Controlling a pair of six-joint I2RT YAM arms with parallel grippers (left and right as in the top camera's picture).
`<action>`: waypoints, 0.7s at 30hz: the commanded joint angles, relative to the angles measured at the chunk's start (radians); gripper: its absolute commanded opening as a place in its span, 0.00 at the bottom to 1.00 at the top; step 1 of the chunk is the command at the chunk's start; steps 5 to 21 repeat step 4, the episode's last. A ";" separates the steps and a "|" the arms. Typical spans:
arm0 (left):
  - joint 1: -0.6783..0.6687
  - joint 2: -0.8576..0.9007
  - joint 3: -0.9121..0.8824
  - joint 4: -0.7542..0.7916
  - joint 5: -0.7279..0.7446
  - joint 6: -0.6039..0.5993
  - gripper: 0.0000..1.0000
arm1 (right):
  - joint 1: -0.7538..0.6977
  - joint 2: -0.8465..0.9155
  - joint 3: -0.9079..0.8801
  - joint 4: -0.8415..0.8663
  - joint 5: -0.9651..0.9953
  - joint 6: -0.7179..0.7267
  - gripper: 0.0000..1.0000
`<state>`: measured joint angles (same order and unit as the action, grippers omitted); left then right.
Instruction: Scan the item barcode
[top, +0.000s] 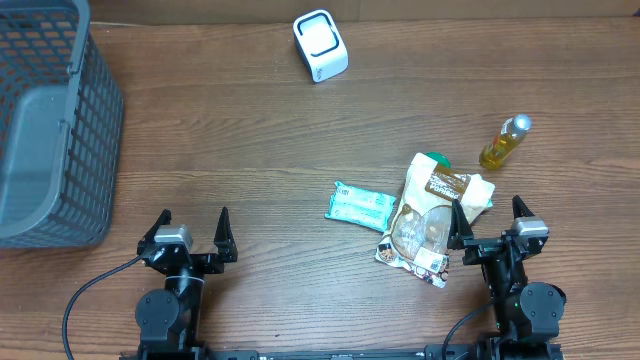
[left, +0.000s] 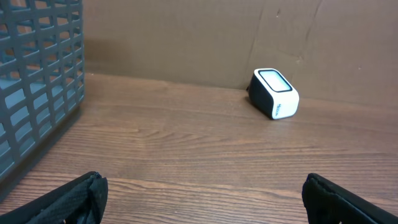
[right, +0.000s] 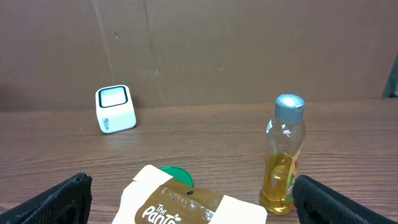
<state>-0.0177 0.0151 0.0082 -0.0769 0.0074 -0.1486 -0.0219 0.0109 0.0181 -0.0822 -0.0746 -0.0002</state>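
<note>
The scanner (top: 320, 45), a white unit with a dark-framed window on top, stands on the table (top: 260, 150) at the far edge, well apart from every other object. Four items lie on the robot's side of the scanner and to its right. The teal packet (top: 361, 205) lies flat. The snack bag (top: 430, 215) lies just to the right of that, its top edge overlapping a green disc (top: 437, 158). The bottle (top: 505, 143) of yellow liquid, farthest to the right, stands upright in the right wrist view. The basket (top: 50, 130) stands far to the scanner's left. The left gripper (top: 193, 215) hovers nearer the robot than the scanner and left of it, jaws fully apart and empty. The right gripper (top: 486, 205) is positioned at the snack bag's right edge, jaws fully apart, holding nothing.
</note>
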 joint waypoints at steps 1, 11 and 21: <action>0.004 -0.011 -0.003 -0.001 0.008 0.022 1.00 | -0.006 -0.008 -0.010 0.005 -0.006 -0.005 1.00; 0.004 -0.011 -0.003 -0.001 0.008 0.022 0.99 | -0.006 -0.008 -0.010 0.005 -0.006 -0.005 1.00; 0.004 -0.011 -0.003 -0.001 0.008 0.022 0.99 | -0.006 -0.008 -0.010 0.005 -0.006 -0.005 1.00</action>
